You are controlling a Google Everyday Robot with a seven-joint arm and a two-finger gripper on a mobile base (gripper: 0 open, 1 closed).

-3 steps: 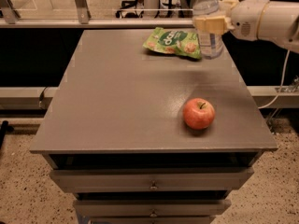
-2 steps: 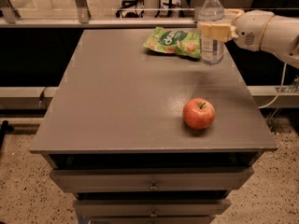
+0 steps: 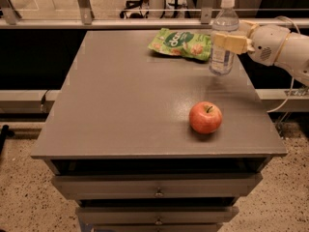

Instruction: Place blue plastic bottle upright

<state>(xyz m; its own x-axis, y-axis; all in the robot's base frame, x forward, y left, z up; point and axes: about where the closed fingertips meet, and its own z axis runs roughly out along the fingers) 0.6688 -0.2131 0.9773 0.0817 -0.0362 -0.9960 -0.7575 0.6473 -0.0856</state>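
Observation:
The blue plastic bottle (image 3: pixel 222 62), clear with a white cap and white label, is held upright above the grey table top (image 3: pixel 125 95) near its back right corner. My gripper (image 3: pixel 223 39) reaches in from the right on a white arm and is shut around the bottle's middle. One cream finger (image 3: pixel 231 42) crosses the front of the bottle; the other is hidden behind it. The bottle's base is still above the table.
A green snack bag (image 3: pixel 181 43) lies just left of the bottle at the back. A red apple (image 3: pixel 205 117) sits nearer the front right. A metal rail (image 3: pixel 120 23) runs behind the table. Drawers (image 3: pixel 157 190) are below the front edge.
The gripper and bottle have moved down and slightly right. The bottle's base has come nearer to the table beside the snack bag. The apple and bag have not moved.

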